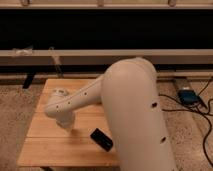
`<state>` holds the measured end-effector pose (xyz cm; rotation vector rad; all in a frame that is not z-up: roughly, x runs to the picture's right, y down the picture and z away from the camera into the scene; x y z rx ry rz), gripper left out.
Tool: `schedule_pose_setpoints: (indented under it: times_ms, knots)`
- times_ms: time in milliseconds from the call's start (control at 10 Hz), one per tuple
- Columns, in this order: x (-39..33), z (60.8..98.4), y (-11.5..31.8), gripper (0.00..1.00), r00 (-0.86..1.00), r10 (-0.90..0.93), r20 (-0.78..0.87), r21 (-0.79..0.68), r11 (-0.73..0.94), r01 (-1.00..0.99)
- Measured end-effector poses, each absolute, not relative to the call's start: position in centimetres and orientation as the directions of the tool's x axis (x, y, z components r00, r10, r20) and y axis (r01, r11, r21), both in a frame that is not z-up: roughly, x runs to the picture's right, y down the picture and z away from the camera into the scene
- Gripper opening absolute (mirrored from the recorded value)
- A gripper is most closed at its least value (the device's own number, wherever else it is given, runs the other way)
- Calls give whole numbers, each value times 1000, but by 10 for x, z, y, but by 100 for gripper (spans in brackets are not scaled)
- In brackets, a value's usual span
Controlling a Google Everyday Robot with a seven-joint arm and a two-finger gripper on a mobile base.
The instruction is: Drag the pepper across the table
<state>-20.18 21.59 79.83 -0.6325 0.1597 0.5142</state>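
- The pepper cannot be made out in the camera view. The patch of wood just left of the black slab (101,139), where the tool comes down, is covered by the tool itself.
- The gripper (69,126) points down at the table (45,150), just left of the slab and a little farther back. It is nearly closed and still closing; whether it has hold of anything cannot be told.
- The table, pale wood in lengthwise planks, carries the slab near its front edge, lying at a slant.
- The white arm (130,110) rises just right of the slab, fills the foreground and reaches left over the tabletop behind it.
- A blue device (187,95) sits on the speckled floor, well to the slab's right.
- A long pale rail (100,55) runs along the dark wall far behind the slab.
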Motion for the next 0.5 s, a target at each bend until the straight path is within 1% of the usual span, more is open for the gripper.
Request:
schedule_pose_setpoints:
  times_ms: [100, 500]
  knots:
    - [-202, 797, 216, 0, 862, 412, -296, -523, 685, -507]
    - [-194, 794, 215, 0, 855, 415, -311, -519, 680, -519]
